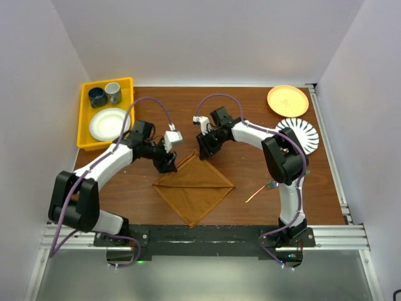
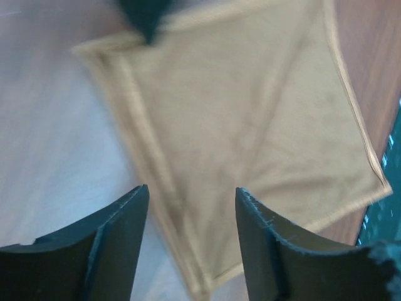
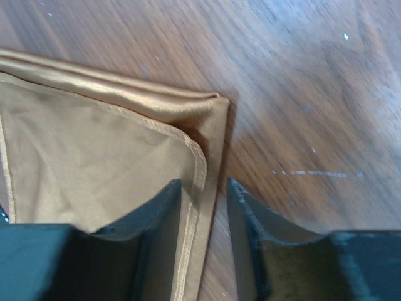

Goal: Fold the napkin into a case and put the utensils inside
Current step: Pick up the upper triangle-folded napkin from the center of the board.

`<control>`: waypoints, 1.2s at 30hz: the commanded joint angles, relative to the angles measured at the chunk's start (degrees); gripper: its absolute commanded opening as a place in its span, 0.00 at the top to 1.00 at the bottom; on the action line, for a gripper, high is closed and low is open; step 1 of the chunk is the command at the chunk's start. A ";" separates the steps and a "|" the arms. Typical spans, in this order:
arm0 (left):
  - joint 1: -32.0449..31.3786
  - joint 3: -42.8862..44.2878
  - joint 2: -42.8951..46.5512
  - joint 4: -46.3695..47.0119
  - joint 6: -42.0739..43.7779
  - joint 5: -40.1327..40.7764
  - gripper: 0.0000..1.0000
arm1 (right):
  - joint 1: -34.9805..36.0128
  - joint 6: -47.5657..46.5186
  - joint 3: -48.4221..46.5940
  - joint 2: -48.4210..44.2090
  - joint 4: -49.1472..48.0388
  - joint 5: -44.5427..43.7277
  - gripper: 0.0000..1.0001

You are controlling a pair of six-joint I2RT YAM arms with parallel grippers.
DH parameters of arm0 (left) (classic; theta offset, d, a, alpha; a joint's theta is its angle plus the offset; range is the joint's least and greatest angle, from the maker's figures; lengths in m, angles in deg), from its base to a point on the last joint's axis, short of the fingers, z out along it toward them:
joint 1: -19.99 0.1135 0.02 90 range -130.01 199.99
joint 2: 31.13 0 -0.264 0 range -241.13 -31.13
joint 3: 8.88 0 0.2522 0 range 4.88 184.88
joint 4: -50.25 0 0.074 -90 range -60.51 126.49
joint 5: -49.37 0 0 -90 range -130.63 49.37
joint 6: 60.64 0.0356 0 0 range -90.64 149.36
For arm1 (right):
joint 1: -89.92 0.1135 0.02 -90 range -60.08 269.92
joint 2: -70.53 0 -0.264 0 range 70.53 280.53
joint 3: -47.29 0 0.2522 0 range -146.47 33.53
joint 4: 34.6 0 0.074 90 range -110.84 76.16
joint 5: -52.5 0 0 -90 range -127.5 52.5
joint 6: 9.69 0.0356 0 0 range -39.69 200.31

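The rust-brown napkin (image 1: 194, 188) lies folded in a diamond shape on the wooden table, with creases across it (image 2: 250, 125). My left gripper (image 1: 167, 164) hovers over its upper-left edge. Its jaws (image 2: 191, 191) stand open and hold nothing. At the napkin's top corner is my right gripper (image 1: 205, 150). Its jaws (image 3: 203, 183) are a little apart and straddle the doubled hem (image 3: 200, 157), which lies flat and unpinched. A thin copper-green utensil (image 1: 255, 194) rests right of the napkin, with more beside the right arm (image 1: 272, 184).
A yellow tray (image 1: 85, 119) at the back left holds two mugs and a white plate. An orange plate (image 1: 287, 100) and a striped plate (image 1: 304, 135) sit at the back right. The right gripper's dark tip (image 2: 144, 19) shows in the left wrist view.
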 commanded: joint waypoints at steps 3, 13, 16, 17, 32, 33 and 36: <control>9.07 6.77 -7.89 7.25 -10.29 -9.07 0.30 | 0.13 1.30 -2.69 1.56 -1.84 6.38 0.71; 9.25 8.18 -17.13 23.95 -17.51 -10.39 0.15 | 0.05 1.30 -2.87 -0.81 -2.54 8.15 1.00; 9.34 8.80 -20.03 25.54 -16.90 -13.55 0.13 | 0.14 1.12 -1.99 -1.95 -3.42 8.76 1.00; 9.34 9.15 -20.73 25.63 -16.46 -14.69 0.13 | 0.14 1.04 -1.72 -2.30 -3.68 9.03 1.00; 9.25 19.42 -33.13 11.06 -3.46 -26.73 0.09 | 2.33 -3.80 0.47 -6.70 -4.04 9.38 1.00; 9.25 20.04 -34.09 7.74 -1.27 -27.53 0.10 | 2.51 -4.06 0.56 -6.70 -3.95 9.21 1.00; 9.16 22.24 -35.94 1.67 2.86 -29.99 0.14 | 2.95 -4.33 0.74 -6.88 -3.86 8.94 1.00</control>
